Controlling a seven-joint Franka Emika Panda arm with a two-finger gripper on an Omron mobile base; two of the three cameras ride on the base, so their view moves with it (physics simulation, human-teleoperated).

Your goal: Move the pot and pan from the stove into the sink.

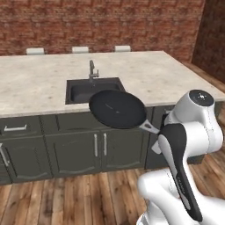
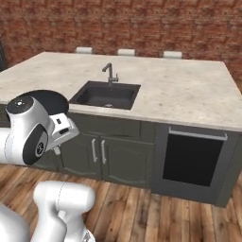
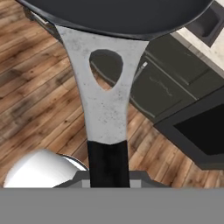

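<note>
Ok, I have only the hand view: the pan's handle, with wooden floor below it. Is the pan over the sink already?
Observer: Not yet, it seems. In the left base view the pan hangs tilted on the robot's side of the counter, just before the sink.
Operator: And the basin, is it free?
Observer: In the right base view it looks empty, with only dark walls and floor.
Operator: Where does the faucet stand?
Observer: The faucet stands upright at the middle of the sink's far rim, away from the pan.
</note>
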